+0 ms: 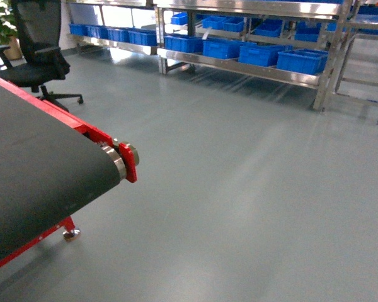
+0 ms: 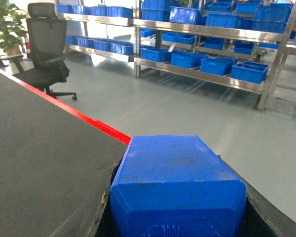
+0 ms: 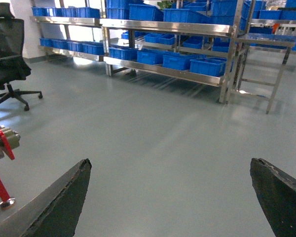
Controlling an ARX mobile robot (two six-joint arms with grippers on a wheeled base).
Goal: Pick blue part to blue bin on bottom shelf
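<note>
In the left wrist view a blue part [image 2: 177, 182], a chunky block with bevelled corners, fills the space between the dark fingers [image 2: 102, 210] of my left gripper [image 2: 170, 164], which is shut on it. It hangs over the edge of the black conveyor belt [image 2: 39, 163]. My right gripper [image 3: 170, 165] stands open over bare grey floor, with nothing between its fingertips. Far across the floor is the bottom shelf [image 1: 239, 68] of a steel rack, carrying a row of blue bins [image 1: 302, 61]. Neither gripper shows in the head view.
The black conveyor with a red frame [image 1: 129, 165] takes up the left, its end roller toward the floor. A black office chair [image 1: 41, 50] and a plant [image 1: 0, 22] stand at the back left. A steel step frame [image 1: 365, 69] stands right of the rack.
</note>
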